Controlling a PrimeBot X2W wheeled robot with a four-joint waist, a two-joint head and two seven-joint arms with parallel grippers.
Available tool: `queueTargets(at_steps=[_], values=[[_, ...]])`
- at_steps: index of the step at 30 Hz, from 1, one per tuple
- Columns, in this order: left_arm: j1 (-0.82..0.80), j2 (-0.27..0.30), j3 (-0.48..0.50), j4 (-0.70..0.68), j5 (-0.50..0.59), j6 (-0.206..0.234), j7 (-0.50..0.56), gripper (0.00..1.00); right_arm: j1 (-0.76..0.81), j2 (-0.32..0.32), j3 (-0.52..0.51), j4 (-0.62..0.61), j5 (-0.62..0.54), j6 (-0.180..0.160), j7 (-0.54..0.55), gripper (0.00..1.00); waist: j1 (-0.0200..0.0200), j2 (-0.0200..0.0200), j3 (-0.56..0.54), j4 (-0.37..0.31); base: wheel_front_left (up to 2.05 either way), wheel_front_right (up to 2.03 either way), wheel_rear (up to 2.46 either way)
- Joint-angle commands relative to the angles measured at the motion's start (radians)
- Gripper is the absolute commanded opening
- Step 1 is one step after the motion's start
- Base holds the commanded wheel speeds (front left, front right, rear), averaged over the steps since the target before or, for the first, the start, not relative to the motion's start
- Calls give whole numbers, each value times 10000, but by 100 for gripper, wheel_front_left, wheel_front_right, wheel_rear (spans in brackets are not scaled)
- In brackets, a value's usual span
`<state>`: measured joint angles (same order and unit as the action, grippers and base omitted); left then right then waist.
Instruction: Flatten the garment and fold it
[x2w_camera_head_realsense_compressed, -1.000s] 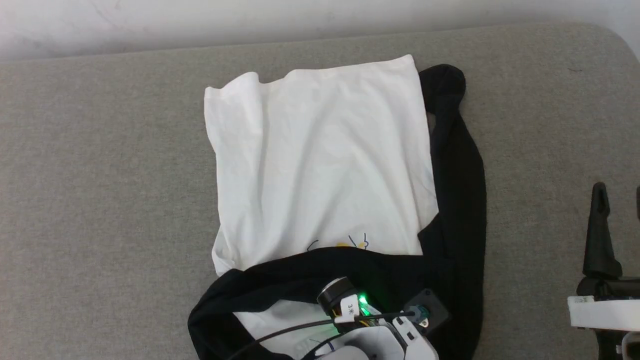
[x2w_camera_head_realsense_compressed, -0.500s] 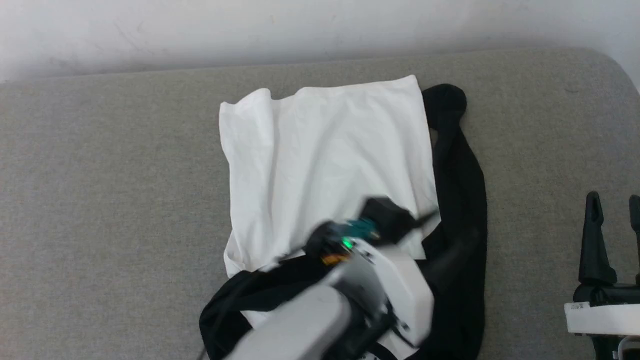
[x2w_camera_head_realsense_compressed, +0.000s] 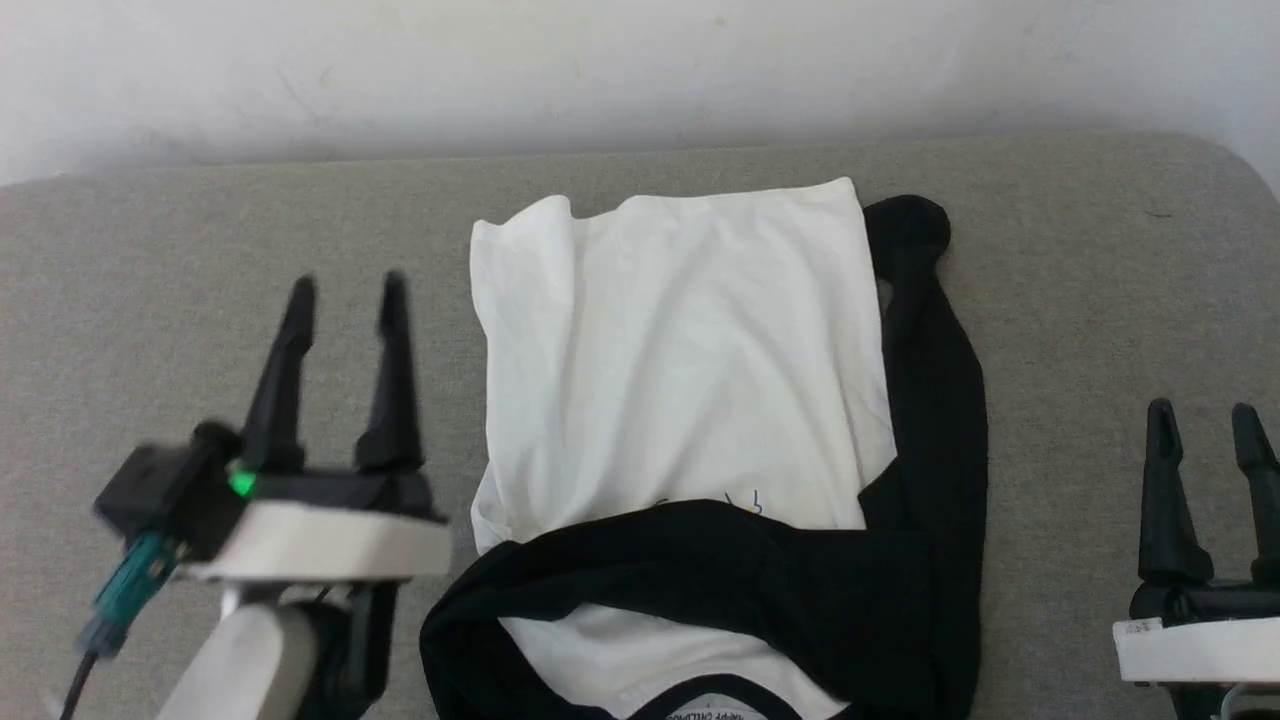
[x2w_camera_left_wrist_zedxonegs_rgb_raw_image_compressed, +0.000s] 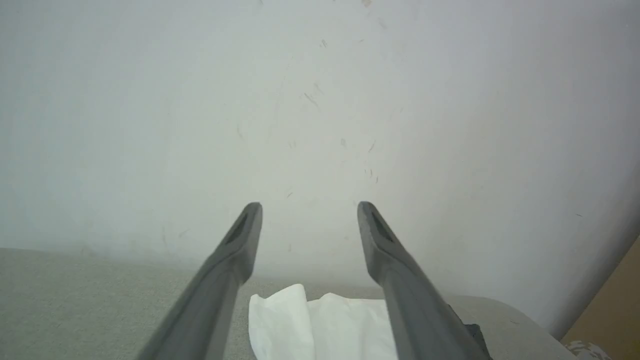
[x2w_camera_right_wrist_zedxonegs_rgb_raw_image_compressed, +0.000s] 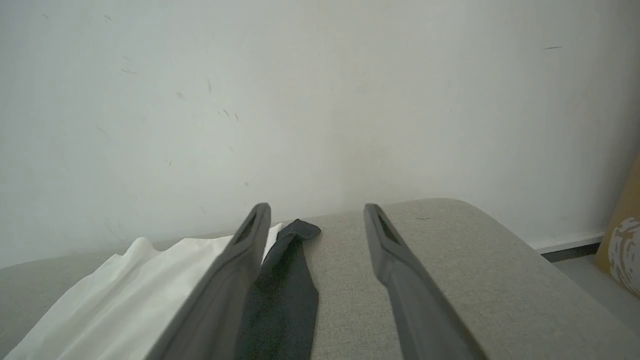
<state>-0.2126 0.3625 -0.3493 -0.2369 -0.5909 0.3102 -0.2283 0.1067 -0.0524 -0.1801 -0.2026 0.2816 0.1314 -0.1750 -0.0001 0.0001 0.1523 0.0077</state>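
One garment (x2w_camera_head_realsense_compressed: 680, 350), perhaps one print (x2w_camera_head_realsense_compressed: 748, 503); left gripper (x2w_camera_head_realsense_compressed: 348, 283), right gripper (x2w_camera_head_realsense_compressed: 1201, 407) spread

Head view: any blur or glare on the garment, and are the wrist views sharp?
Head view: garment crisp, evenly lit, no glare; left gripper slightly blurred. Left wrist view: fingers soft near the lens, wall evenly lit. Right wrist view: fingers soft too, garment beyond clear.

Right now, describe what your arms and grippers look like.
Left gripper: two long dark tapering fingers on a black base, white wrist block, green light, teal plug with black cable, pale grey forearm. Right gripper: same dark fingers, white block with a small label.
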Motion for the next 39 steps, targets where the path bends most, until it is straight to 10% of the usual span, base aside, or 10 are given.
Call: queueTargets(at_steps=[1, 10, 24, 31, 39], values=[[712, 123, 370, -221, 2, 44, -188, 100, 105, 22, 50, -3, -3, -7, 20, 100, 1, -1, 12, 31, 0, 0, 0], [3287, 900, 1246, -88, 2001, 199, -330, 100, 235, 22, 222, 307, 137, -7, -92, 100, 1, -1, 67, 322, 0, 0, 0], [3519, -742, 2008, -402, 2338, -743, -334, 100, -522, 22, 33, 153, -11, -7, 369, 100, 1, -1, 577, 477, 0, 0, 0], [2868, -1202, 2133, -592, 2497, -1270, -334, 100, -3481, -57, 40, -846, -246, -7, 2480, 100, 1, -1, 1702, 307, 0, 0, 0], [2057, -1457, 2181, -651, 2773, -1674, -334, 100, -7929, -1574, 443, 224, -189, -7, 5723, 100, 1, -1, 3060, 440, 0, 0, 0]])
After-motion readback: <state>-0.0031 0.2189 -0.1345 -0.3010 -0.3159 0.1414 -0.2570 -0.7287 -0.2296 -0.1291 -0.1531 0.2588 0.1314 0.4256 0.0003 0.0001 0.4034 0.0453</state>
